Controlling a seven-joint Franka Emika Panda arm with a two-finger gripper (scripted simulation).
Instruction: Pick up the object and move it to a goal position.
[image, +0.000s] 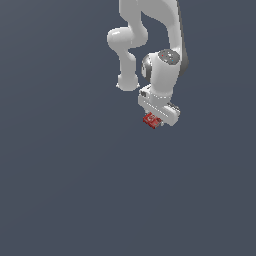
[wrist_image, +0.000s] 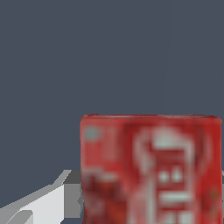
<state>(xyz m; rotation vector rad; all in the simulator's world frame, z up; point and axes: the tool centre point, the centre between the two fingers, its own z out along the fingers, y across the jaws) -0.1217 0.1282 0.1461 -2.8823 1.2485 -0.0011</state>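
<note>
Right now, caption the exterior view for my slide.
White Panda gripper over a small flat red rectangular box against plain grey-blue background.

Open grey floor (image: 75, 190) is seen on every side; only the red box (image: 151, 120) is found under the gripper (image: 159, 119).

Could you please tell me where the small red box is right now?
The small flat red box sits directly under the white gripper, right of centre in the exterior view's upper half.
</note>
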